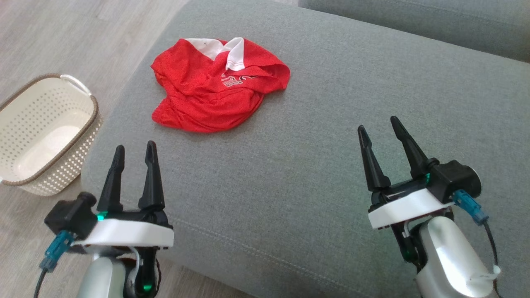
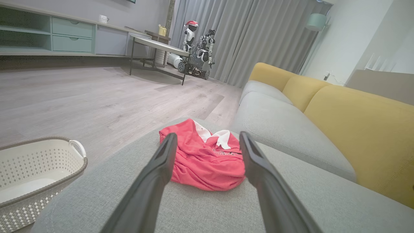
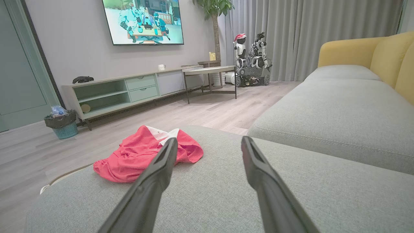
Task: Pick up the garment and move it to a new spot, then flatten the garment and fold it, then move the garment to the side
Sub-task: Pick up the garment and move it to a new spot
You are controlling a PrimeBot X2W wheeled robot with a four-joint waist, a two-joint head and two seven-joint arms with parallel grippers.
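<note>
The garment (image 1: 215,85) is a crumpled red shirt with a white collar, lying on the grey cushion (image 1: 310,157) toward its far left. My left gripper (image 1: 135,151) hovers open at the cushion's near left edge, well short of the garment, with nothing between its fingers. My right gripper (image 1: 379,126) is open at the right, also empty and apart from the shirt. In the left wrist view the garment (image 2: 207,158) lies straight ahead between the fingers (image 2: 155,174). In the right wrist view the garment (image 3: 142,153) sits ahead to the left of the gripper (image 3: 209,142).
A white perforated basket (image 1: 45,132) with a brown rim stands on the wooden floor left of the cushion. A grey and yellow sofa (image 2: 323,106) runs behind and to the right. A TV cabinet (image 3: 129,90), a side table and parked robots stand across the room.
</note>
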